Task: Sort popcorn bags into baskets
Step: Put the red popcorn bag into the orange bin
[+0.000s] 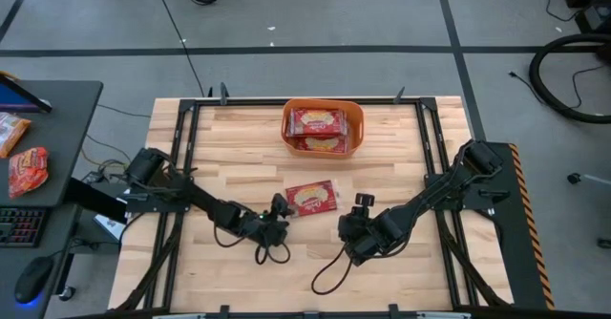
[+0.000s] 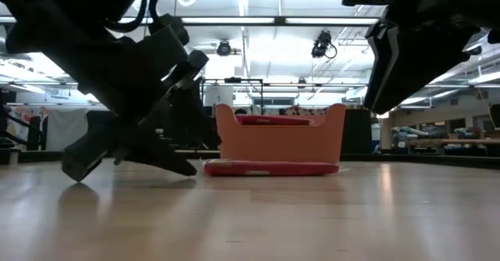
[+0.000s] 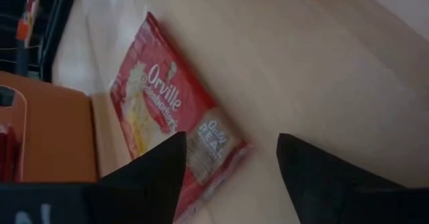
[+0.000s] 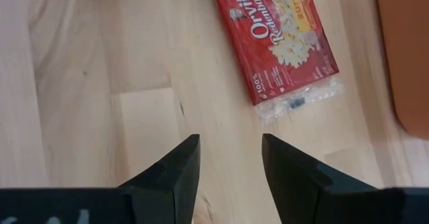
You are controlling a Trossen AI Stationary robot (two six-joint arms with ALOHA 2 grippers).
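The wooden surface carries everything, and two dark arms reach over its near half. One orange tub stands at the far middle of the surface, well ahead of both pairs of fingers. Inside it two red popcorn bags can be counted from above, one bag in the tub lying flat and a second bag in the tub just beside it toward the near wall. A third one, the loose popcorn bag, lies flat on the surface between the tub and the two arms. The left gripper is low over the surface, its fingers spread apart and empty; the loose bag lies just ahead of the fingertips, one corner close to one finger. The right gripper is raised higher, its fingers apart and holding nothing; the same bag lies ahead of them and off to one side, not touching.
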